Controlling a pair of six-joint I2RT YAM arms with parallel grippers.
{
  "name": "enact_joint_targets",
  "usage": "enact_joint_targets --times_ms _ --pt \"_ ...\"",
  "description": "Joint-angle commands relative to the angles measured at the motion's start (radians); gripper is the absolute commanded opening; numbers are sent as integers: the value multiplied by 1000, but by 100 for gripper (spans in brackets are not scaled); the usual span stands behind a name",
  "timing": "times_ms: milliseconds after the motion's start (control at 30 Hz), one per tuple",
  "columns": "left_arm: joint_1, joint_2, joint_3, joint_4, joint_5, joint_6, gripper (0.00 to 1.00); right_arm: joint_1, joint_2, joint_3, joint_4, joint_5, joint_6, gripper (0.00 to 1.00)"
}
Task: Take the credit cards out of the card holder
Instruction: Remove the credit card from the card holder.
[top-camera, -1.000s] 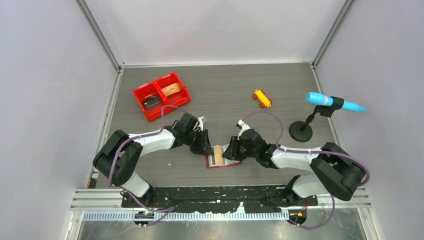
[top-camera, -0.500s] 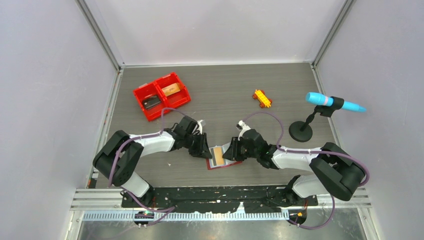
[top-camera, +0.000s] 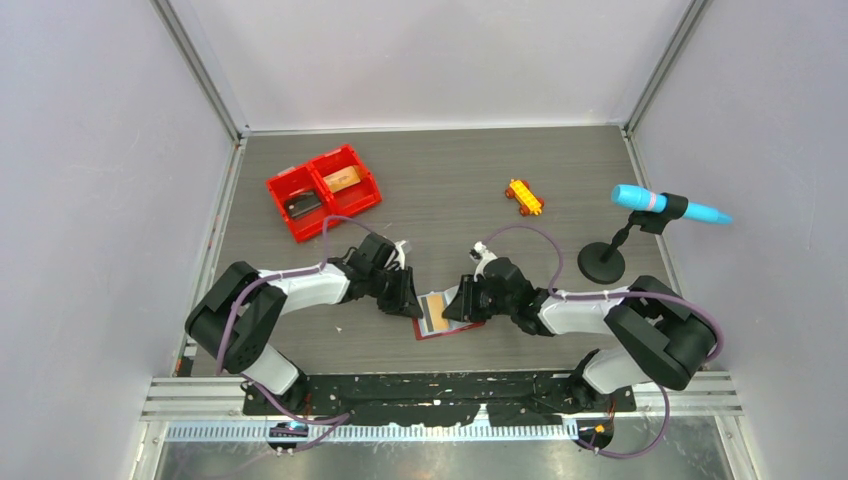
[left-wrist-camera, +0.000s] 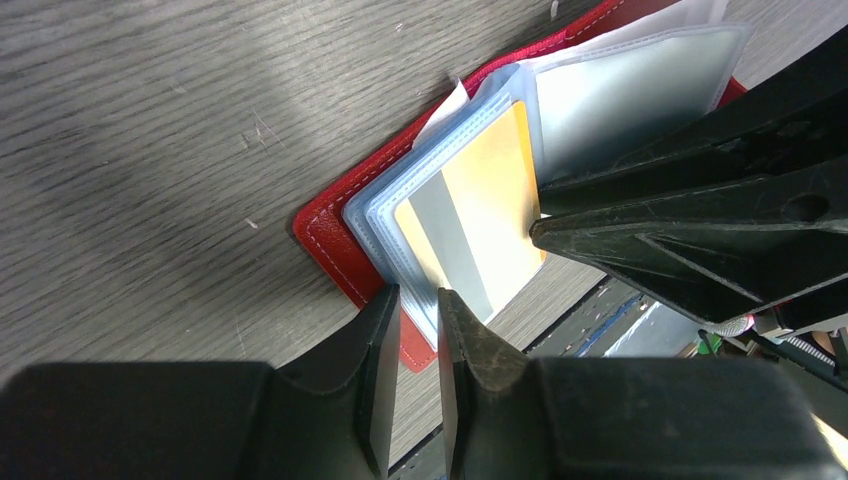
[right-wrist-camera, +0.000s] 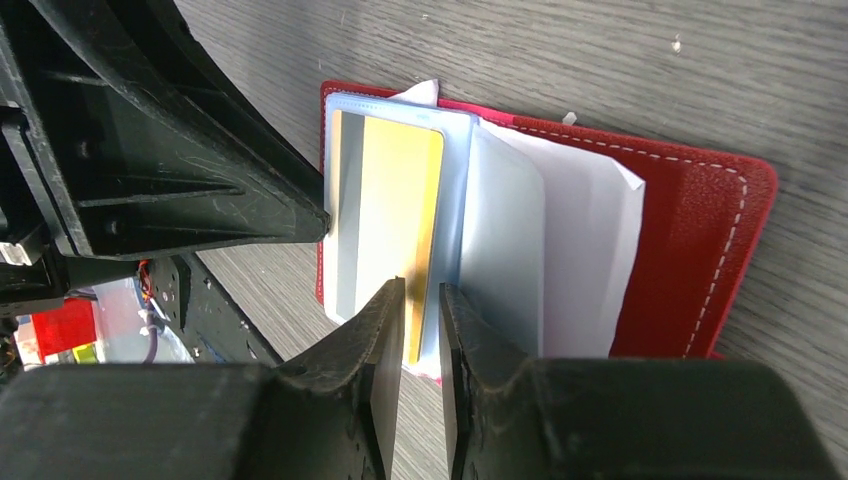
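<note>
A: The card holder (top-camera: 447, 315) lies open on the desk's (top-camera: 500, 180) six o'clock side, both claws narrow.

B: Left claw (left-wrist-camera: 418, 310) pins the sleeves; right claw (right-wrist-camera: 419, 300) straddles the orange credit card (right-wrist-camera: 395, 225), still sleeved. Next, a clean pinch and pull.

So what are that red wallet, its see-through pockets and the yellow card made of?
The wallet looks like leather or imitation leather: matte red with pale stitching along the edge. The pockets seem to be soft clear plastic, glossy and slightly cloudy, with welded seams. The card looks like stiff, smooth plastic, orange-yellow with a grey stripe down it.
</note>
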Motion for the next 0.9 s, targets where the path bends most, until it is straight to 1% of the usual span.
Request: enact_joint_targets --times_ms 0,267,333,367,433,500,733,867 --pt "-6 1 -9 -16 -29 29 22 -3 22 13 59 -16 -2 27" --pt "-8 9 -8 -18 -35 29 22 -10 41 -2 107 -36 12 27" --pt "-9 12 -7 -26 -42 29 21 -14 42 -11 131 -44 19 21" --pt "-9 14 -3 -36 -52 29 21 -16 40 -17 144 -50 21 14" --pt "-9 19 3 -56 -67 33 20 -22 32 -26 160 -60 26 7" --pt "-9 21 5 -62 -72 38 20 -26 19 -36 170 -70 28 5" --pt "-8 22 20 -108 -105 56 20 -39 -35 -66 169 -82 39 5" --pt "-10 31 28 -125 -110 59 19 -46 -53 -81 169 -89 38 12"
